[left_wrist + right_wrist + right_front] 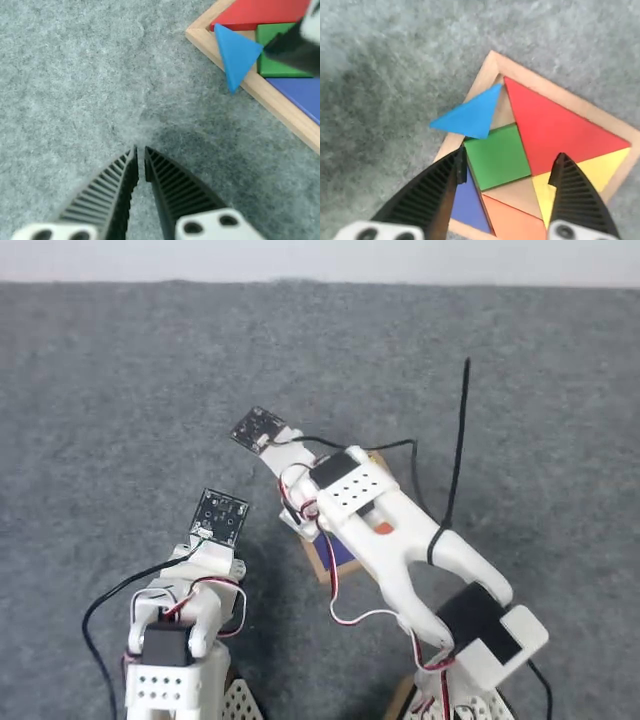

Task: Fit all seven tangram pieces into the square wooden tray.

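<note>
The square wooden tray [555, 95] holds a red triangle [555, 130], a green square [497, 155], a yellow triangle [595, 170], an orange piece [515, 220] and an indigo piece [465, 205]. A light blue triangle [470, 115] lies tilted across the tray's rim near one corner, half inside and half over the carpet. My right gripper [511, 160] hovers open above the green square, holding nothing. My left gripper [140, 155] is shut and empty over bare carpet, short of the tray [280, 102] and the blue triangle [237, 52].
Grey carpet [120, 390] covers the table all around. In the high view the right arm [400, 540] lies over most of the tray [318, 558], and the left arm [190, 620] stands at the lower left. A black cable [460, 440] runs behind the right arm.
</note>
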